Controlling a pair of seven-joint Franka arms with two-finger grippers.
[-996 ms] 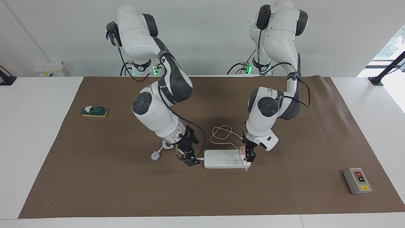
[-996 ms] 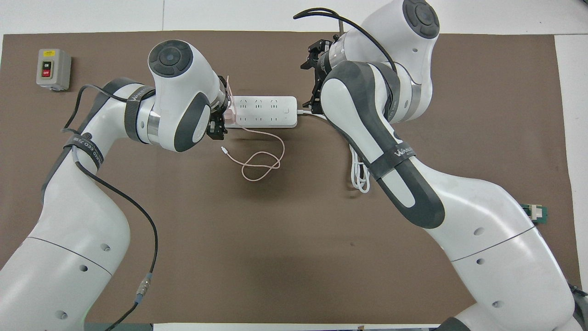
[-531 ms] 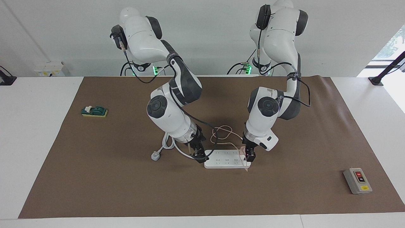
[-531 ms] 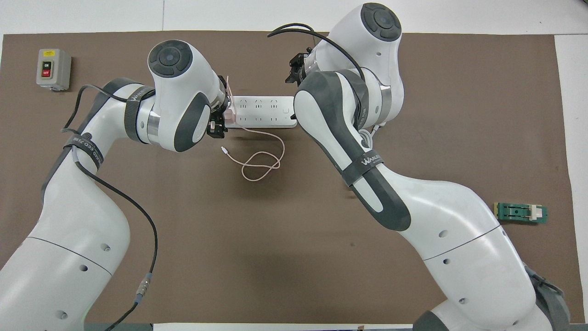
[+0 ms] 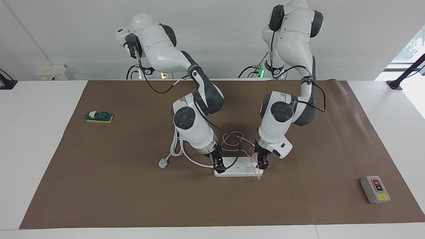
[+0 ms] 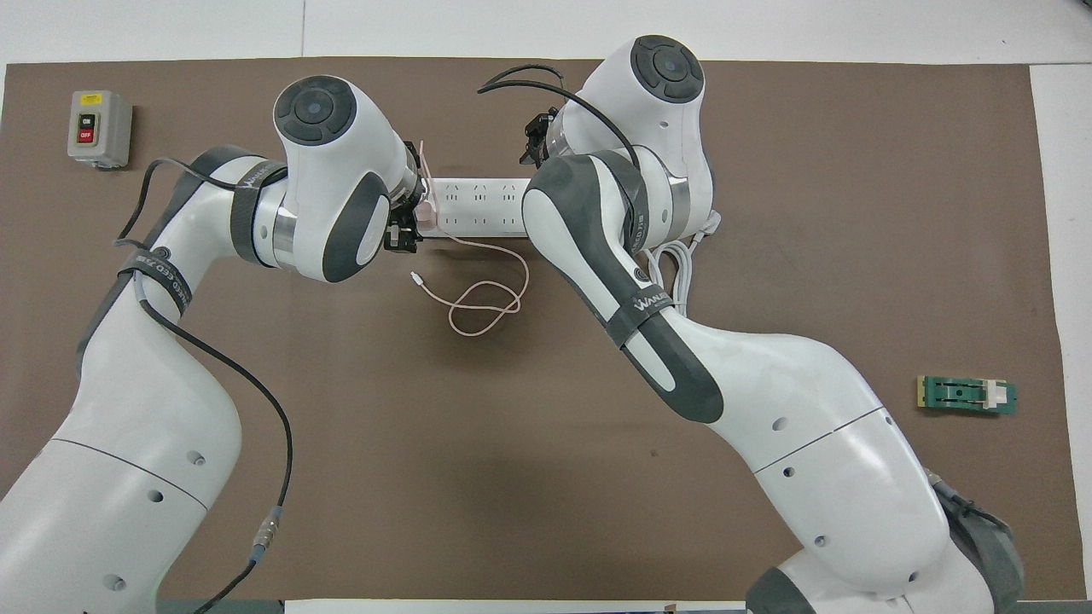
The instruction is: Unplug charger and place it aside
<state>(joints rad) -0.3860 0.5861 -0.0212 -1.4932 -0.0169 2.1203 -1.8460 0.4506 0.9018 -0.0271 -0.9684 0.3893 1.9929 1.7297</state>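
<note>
Seen from across, a brown mat [image 5: 99, 186] covers a white table [image 5: 33, 149] set against a pale wall, with a window at the left arm's end of the room. On the mat lie a white power strip [image 5: 237, 167], its thick white cord [image 5: 176, 149] and plug [image 5: 162, 163] toward the right arm's end, a green switch block [image 5: 99, 116] near that end too, and a grey button box [image 5: 375, 189] at the left arm's end. The charger [image 5: 254, 156], a small pale-pink cube, sits in the strip's end toward the left arm; its thin pink cable [image 5: 232, 139] loops nearer to the robots. The left gripper [image 5: 262, 162] is down at the charger, fingers either side of it; whether they grip cannot be told. The right gripper [image 5: 219, 163] is down on the strip's other end; its jaw state cannot be told.

From overhead, the left arm's wrist hides most of the charger [image 6: 424, 207], and the right arm covers one end of the power strip [image 6: 478, 217]. The pink cable [image 6: 486, 298] trails from under the left gripper [image 6: 403, 239] onto bare mat [image 6: 426, 469]. The right gripper [image 6: 536, 143] shows only partly. The button box [image 6: 100, 128] and switch block [image 6: 967, 395] lie well apart at opposite ends.
</note>
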